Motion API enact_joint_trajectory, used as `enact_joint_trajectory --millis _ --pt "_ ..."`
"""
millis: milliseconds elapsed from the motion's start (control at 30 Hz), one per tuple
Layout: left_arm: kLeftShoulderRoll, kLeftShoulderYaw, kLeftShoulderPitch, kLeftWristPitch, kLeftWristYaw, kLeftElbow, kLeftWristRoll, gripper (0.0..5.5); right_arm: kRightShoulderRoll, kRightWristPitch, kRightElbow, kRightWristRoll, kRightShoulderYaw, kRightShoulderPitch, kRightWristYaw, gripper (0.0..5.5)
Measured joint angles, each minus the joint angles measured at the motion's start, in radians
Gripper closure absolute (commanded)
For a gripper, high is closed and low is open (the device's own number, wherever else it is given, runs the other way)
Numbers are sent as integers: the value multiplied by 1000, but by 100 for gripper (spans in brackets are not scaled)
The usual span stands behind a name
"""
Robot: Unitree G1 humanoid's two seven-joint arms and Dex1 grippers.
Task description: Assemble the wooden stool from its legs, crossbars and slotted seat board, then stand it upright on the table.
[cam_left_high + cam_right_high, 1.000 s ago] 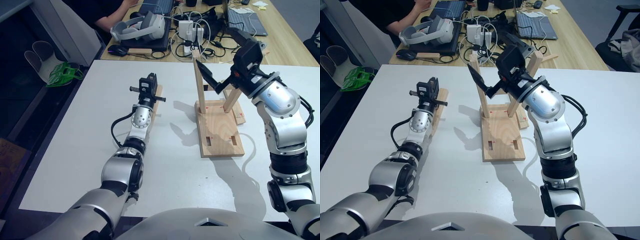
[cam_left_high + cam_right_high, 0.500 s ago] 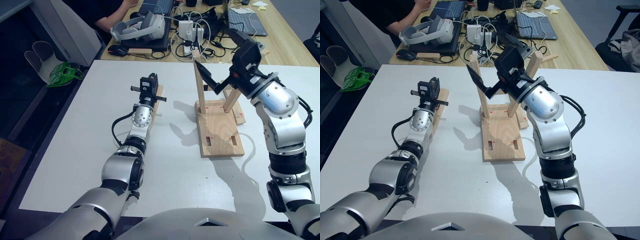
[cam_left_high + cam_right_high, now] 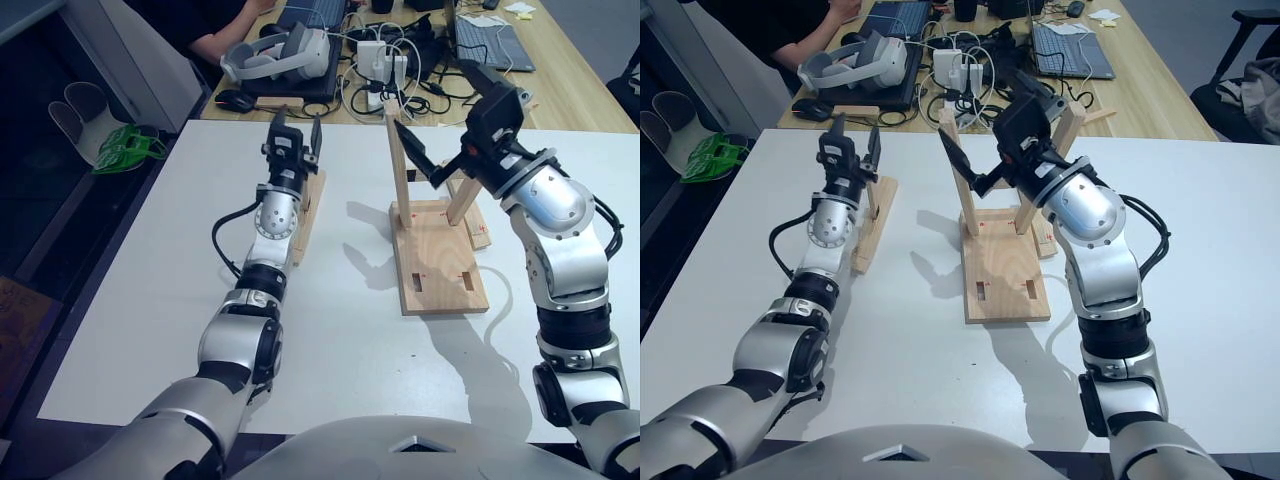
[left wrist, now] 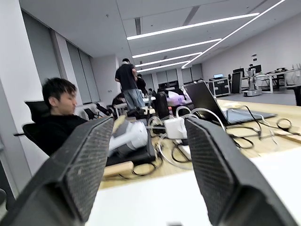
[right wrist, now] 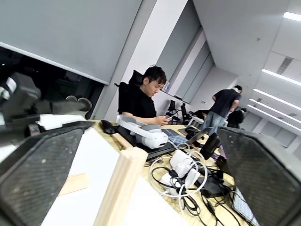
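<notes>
The right gripper's [image 5: 155,141] fingers are spread wide and empty beside the upright leg [image 3: 399,165] at the far edge of the seat board [image 3: 440,265]. They should close squarely, then press straight down. Left of the board, the left gripper [image 3: 296,133] hovers open over a loose wooden piece [image 3: 308,207].

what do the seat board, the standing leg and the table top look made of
Seat board: pale bare wood, probably pine, with visible grain and a matte face. Leg: the same light wood, square cut. Table: smooth white top, likely laminate or paint, matte; which one is unclear.
</notes>
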Motion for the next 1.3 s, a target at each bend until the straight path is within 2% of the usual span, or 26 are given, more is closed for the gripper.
enact_joint_trajectory --millis 100,167,300,400,533,667,900,967,1033,1300 --pt "60 10 -121 163 -51 -43 -13 274 20 -29 19 -11 -38 -4 -57 10" --pt "77 6 -281 340 -166 33 -40 274 30 -57 33 -22 -57 -15 -97 10" --pt "77 -9 -477 527 -319 230 -56 274 32 -91 52 -45 -53 -16 -105 10" --pt "75 2 -581 637 -337 311 -69 274 34 -103 57 -54 -49 -16 -105 10" --pt "46 79 -601 774 -322 355 -153 274 33 -122 67 -71 -35 -16 -104 10" --pt "18 102 -601 789 -263 356 -178 274 32 -131 73 -71 -33 -15 -101 10" --pt "18 110 -594 710 -204 355 -175 274 32 -131 74 -71 -27 -14 -94 10" --pt "14 87 -551 693 -203 348 -155 274 32 -130 74 -70 -27 -14 -94 10" --pt "-1 54 -408 676 -198 349 -121 274 31 -125 73 -70 -27 -14 -93 10" --pt "37 19 -333 628 -185 283 -84 274 30 -100 72 -60 -30 -11 -77 10"
